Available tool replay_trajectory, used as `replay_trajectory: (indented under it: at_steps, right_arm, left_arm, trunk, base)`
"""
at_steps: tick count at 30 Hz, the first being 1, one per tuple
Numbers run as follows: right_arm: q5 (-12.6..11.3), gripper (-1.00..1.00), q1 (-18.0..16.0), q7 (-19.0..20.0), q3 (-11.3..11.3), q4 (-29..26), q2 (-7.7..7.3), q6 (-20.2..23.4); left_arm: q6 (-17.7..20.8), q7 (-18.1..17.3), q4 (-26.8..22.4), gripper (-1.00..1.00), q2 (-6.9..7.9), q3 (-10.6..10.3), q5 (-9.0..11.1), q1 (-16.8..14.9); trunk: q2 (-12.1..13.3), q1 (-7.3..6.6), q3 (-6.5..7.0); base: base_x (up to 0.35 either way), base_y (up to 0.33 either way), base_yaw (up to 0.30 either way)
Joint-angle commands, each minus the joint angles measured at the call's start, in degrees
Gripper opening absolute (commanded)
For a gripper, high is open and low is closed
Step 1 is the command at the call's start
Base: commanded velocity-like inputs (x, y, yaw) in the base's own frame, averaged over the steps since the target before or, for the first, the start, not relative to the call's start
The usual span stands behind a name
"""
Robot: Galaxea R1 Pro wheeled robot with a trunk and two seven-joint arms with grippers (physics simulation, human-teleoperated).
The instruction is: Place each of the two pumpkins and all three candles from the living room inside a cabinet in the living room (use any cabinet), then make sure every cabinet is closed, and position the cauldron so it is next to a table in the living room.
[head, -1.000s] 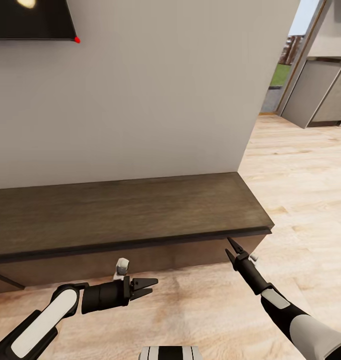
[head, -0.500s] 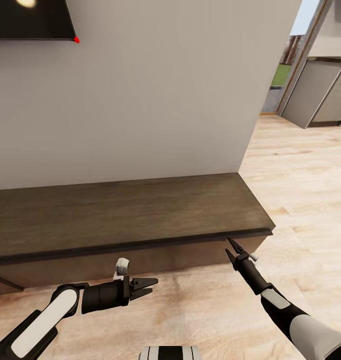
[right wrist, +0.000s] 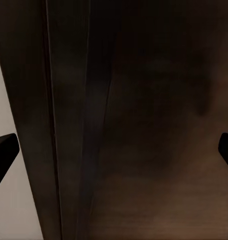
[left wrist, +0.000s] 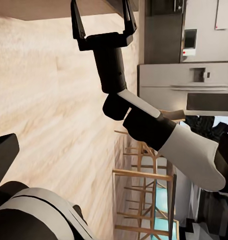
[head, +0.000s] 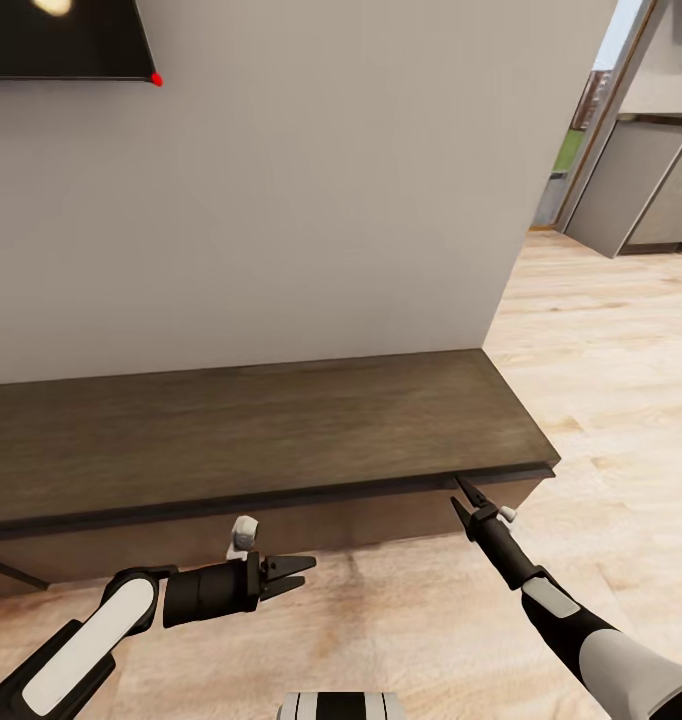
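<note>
- left gripper hangs low over the wood floor, jaws apart with nothing in them
- right gripper is right up at the cabinet front, just under the top's lip near its right end, jaws spread, empty
- cabinet sits against the grey wall, top bare, drawer fronts look shut
- dark TV screen on the wall, kitchen units way back right

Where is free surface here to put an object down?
The flat top of the long dark-brown wood cabinet lies bare from the grey wall to its front edge. The light wood floor on its right is open. Below the front edge, both hands crowd the floor.
</note>
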Motion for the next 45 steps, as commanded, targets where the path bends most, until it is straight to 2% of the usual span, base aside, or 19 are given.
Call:
replay_trajectory:
  at_steps: [1, 27, 28, 45]
  right_arm:
    - [-0.6, 1.0, 0.0, 0.2, 0.3, 0.0, -0.02, 0.6]
    - [-0.6, 1.0, 0.0, 0.2, 0.2, 0.1, -0.01, 0.5]
    - [-0.6, -1.0, 0.0, 0.2, 0.2, 0.1, 0.0, 0.5]
    - [-0.6, -1.0, 0.0, 0.1, 0.3, 0.1, -0.03, 0.5]
  left_arm:
    - [0.1, -0.2, 0.0, 1.0, 0.04, -0.1, 0.0, 0.0]
    - [0.0, -0.2, 0.0, 1.0, 0.04, 0.0, 0.0, 0.0]
    - [0.1, -0.2, 0.0, 1.0, 0.04, 0.0, 0.0, 0.0]
    - [0.0, -0.2, 0.0, 1.0, 0.04, 0.2, 0.0, 0.0]
  trunk:
    - [0.0, -0.01, -0.04]
    - [0.0, -0.01, -0.04]
    - [0.0, -0.01, -0.04]
    - [0.0, -0.01, -0.04]
  base:
    - [0.001, 0.001, 0.0]
    - [0.016, 0.014, 0.0]
    - [-0.083, 0.0, 0.0]
    - [-0.036, 0.0, 0.0]
